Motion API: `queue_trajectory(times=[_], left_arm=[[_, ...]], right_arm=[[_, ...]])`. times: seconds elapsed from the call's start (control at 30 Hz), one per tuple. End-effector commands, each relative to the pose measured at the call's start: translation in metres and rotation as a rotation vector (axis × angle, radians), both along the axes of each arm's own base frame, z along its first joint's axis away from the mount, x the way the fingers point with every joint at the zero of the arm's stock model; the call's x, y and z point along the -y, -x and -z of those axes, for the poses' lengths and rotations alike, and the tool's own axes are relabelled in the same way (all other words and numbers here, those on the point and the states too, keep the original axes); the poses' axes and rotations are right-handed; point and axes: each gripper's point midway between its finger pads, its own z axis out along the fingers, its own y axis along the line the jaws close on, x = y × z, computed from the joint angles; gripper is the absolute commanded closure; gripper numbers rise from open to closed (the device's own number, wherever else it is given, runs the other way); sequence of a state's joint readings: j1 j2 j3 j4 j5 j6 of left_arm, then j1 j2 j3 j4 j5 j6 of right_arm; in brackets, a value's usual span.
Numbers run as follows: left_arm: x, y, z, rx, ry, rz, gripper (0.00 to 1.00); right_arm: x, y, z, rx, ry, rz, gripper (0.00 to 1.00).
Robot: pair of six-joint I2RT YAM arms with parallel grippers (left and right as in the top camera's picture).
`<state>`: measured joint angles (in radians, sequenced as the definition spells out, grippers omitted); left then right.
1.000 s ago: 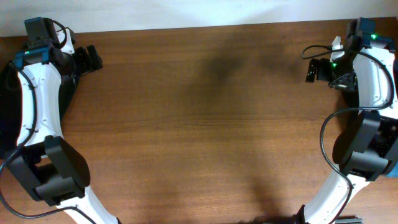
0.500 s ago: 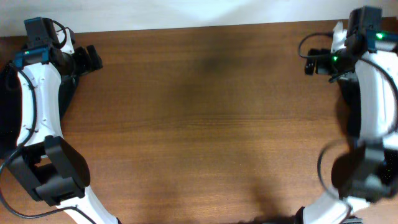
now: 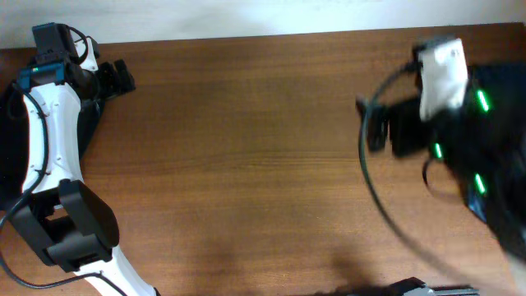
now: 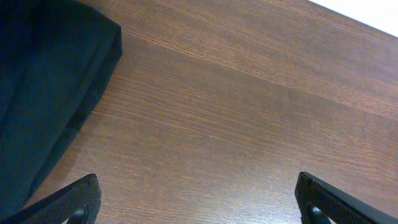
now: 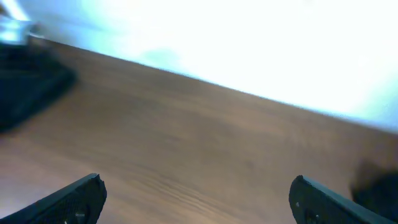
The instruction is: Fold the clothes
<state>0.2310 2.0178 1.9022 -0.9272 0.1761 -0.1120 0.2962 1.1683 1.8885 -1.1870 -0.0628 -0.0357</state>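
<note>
The clothes are a heap of black fabric at the upper left of the left wrist view, lying on the wooden table. From overhead the clothes show as a dark patch at the left table edge, partly hidden by the left arm. My left gripper is open beside that heap and holds nothing. My right gripper is open over bare wood, its arm a large motion blur at the right of the overhead view. A blurred dark mass lies to the right gripper's far left.
The brown wooden table runs across the whole overhead view, with a white wall along its far edge. The left arm's base stands at the front left. A dark blurred shape sits at the right edge of the right wrist view.
The right arm has swung away from the back right corner, toward the table's middle and closer to the overhead camera, and is now blurred. The left arm has not moved.
</note>
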Motion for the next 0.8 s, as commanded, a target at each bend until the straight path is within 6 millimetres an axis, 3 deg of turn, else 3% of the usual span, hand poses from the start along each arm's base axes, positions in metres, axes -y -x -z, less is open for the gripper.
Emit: queue_trajectory(times=[0.0, 0.13, 0.27, 0.33, 0.5, 0.77], left_arm=[[0.001, 0.001, -0.022, 0.047, -0.016, 0.009, 0.01], [0.001, 0.001, -0.022, 0.047, -0.016, 0.01, 0.01], [0.001, 0.001, -0.022, 0.047, -0.016, 0.01, 0.01], [0.001, 0.001, -0.022, 0.047, -0.016, 0.01, 0.01], [0.001, 0.001, -0.022, 0.047, -0.016, 0.01, 0.0], [0.001, 0.001, -0.022, 0.047, -0.016, 0.01, 0.01]], right_arm=[[0.007, 0.043, -0.028, 0.129, 0.003, -0.021, 0.01], [0.021, 0.089, -0.033, 0.203, -0.045, -0.029, 0.01], [0.035, 0.123, -0.017, 0.275, -0.071, -0.027, 0.01], [0.041, 0.131, -0.005, 0.314, -0.081, -0.011, 0.01], [0.05, 0.133, 0.031, 0.4, -0.098, 0.043, 0.01], [0.048, 0.104, 0.083, 0.463, -0.111, 0.089, 0.01]])
